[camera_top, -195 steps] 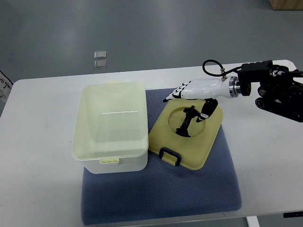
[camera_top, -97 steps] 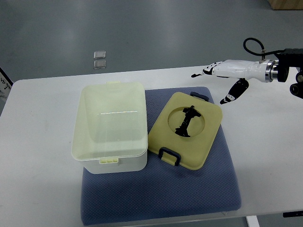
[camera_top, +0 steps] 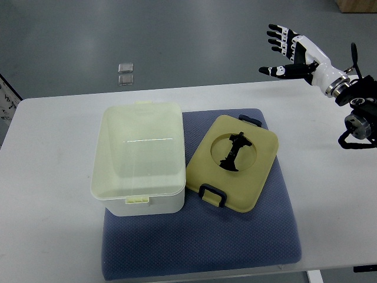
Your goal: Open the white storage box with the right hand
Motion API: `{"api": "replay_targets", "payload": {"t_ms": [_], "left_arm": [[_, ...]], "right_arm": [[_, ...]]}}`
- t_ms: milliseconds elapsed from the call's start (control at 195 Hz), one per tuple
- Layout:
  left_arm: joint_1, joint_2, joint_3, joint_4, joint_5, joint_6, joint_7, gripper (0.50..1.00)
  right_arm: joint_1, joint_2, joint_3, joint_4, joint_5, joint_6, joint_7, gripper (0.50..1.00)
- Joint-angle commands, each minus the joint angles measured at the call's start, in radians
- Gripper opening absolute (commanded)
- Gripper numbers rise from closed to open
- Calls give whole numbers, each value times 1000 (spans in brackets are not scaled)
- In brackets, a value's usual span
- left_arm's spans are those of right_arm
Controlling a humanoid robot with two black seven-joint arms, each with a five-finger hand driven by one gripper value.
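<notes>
White storage box point(camera_top: 139, 154) hides the mat's point(camera_top: 200, 242) left part; right hand point(camera_top: 293, 55) spread, empty.

The right hand point(camera_top: 293, 54) has smooth, glossy white plastic shells with black joints and fingertips, and a shiny metal ring at its wrist. Below and far to its left, the white storage box point(camera_top: 139, 158) is pale, cream-tinted plastic, smooth and slightly glossy, with a thin streak of reflected light inside it. Nearer the hand, the lid point(camera_top: 232, 163) is duller yellow-green plastic, matt, with black plastic latches and a black handle in a round recess. Both rest on a blue-grey cloth mat point(camera_top: 200, 242) with a fine, rough weave. The table point(camera_top: 47, 224) is smooth matt white.
</notes>
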Motion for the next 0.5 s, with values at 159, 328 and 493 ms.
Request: {"api": "replay_targets", "payload": {"t_ms": [159,328,493], "left_arm": [[0,0,0,0,0,0,0,1000],[0,0,0,0,0,-1,0,1000],[0,0,0,0,0,0,0,1000]], "right_arm": [[-88,98,28,-39,208,-2,-118,934],[-105,131,81,-40,206,-10,-116,934],[-115,149,117,-40,206,-60,-115,934]]}}
